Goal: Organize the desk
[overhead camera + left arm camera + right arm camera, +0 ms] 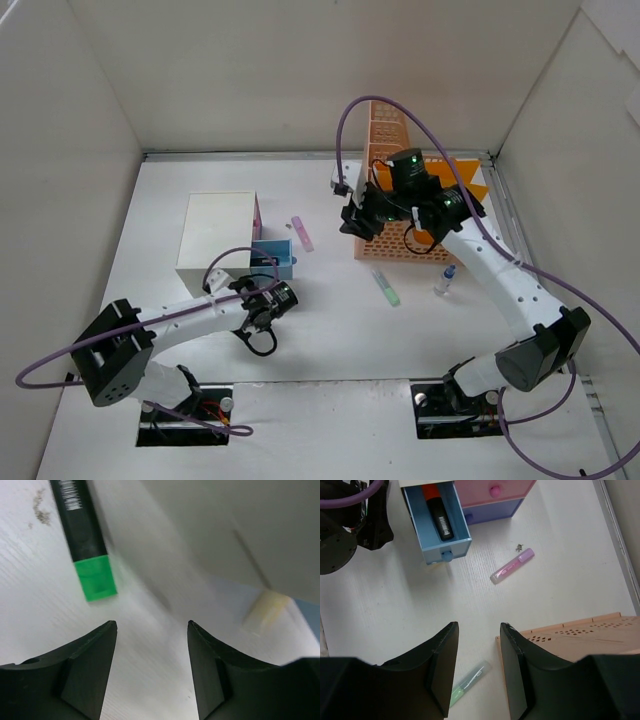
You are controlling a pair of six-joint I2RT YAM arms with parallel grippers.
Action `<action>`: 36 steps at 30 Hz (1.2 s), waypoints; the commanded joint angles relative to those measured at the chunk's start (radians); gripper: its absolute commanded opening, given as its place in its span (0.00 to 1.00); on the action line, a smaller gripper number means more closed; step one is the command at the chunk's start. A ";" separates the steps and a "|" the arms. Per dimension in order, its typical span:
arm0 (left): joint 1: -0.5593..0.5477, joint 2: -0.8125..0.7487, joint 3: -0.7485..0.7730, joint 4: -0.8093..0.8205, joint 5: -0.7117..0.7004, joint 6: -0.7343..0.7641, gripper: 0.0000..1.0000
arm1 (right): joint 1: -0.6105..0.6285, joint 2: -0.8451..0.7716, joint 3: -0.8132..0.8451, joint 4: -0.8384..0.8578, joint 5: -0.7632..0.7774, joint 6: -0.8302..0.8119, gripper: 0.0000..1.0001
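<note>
Black fingers (85, 670) of the left gripper (152, 625) are filling the bottom of its wrist view, jaws standing spread with nothing between them, only bare white tabletop showing in the gap. At their 11 o'clock one black marker with a green cap (92, 577) is lying flat on the desk (330, 340), a barcode printed on its barrel but no words legible. At 2 o'clock the white drawer unit (215, 235) is looming close, a pale yellow pen showing under it. The right gripper (479, 626) is hovering high, its jaws also parted and holding nothing. Below it three drawers are showing: one blue drawer (437, 522) is standing pulled out, with a pink one (494, 489) and a purple one (492, 510) pushed in. A second black marker with an orange-red end (439, 515) is lying inside the blue drawer, again carrying only a barcode. The left arm's wrist is crowding that drawer at its 9 o'clock. One pink pen (512, 565) is lying loose at 4 o'clock of the drawer with a few dark specks beside it, and one pale green pen (467, 684) is lying just beside the orange basket (570, 635). From above, the desk is spreading wall to wall under everything, the drawer unit sitting at 10 o'clock of its middle and the basket at 1 o'clock, with one small bottle (445, 280) standing at 3 o'clock.
</note>
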 commanded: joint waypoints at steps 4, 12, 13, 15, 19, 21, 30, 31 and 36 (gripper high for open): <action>0.038 -0.040 -0.077 -0.026 0.052 -0.193 0.52 | -0.024 -0.053 -0.005 0.061 -0.024 -0.021 0.36; 0.038 -0.074 -0.099 -0.091 0.027 -0.265 0.51 | -0.047 -0.052 -0.022 0.061 -0.040 -0.022 0.37; 0.038 -0.075 -0.099 -0.095 0.024 -0.264 0.51 | -0.049 -0.052 -0.020 0.061 -0.040 -0.022 0.37; 0.050 -0.080 -0.112 -0.100 0.030 -0.276 0.51 | -0.052 -0.053 -0.020 0.063 -0.041 -0.024 0.37; 0.076 -0.083 -0.131 -0.111 0.015 -0.276 0.46 | -0.067 -0.053 -0.019 0.063 -0.049 -0.025 0.37; 0.090 -0.071 -0.122 -0.117 0.007 -0.269 0.46 | -0.069 -0.053 -0.020 0.061 -0.054 -0.025 0.37; 0.122 0.040 -0.043 -0.169 -0.011 -0.230 0.42 | -0.089 -0.069 -0.017 0.061 -0.063 -0.024 0.37; 0.122 0.044 -0.037 -0.167 -0.013 -0.226 0.42 | -0.093 -0.070 -0.017 0.061 -0.064 -0.024 0.37; 0.131 0.077 -0.017 -0.172 -0.027 -0.187 0.32 | -0.113 -0.079 -0.017 0.063 -0.077 -0.024 0.37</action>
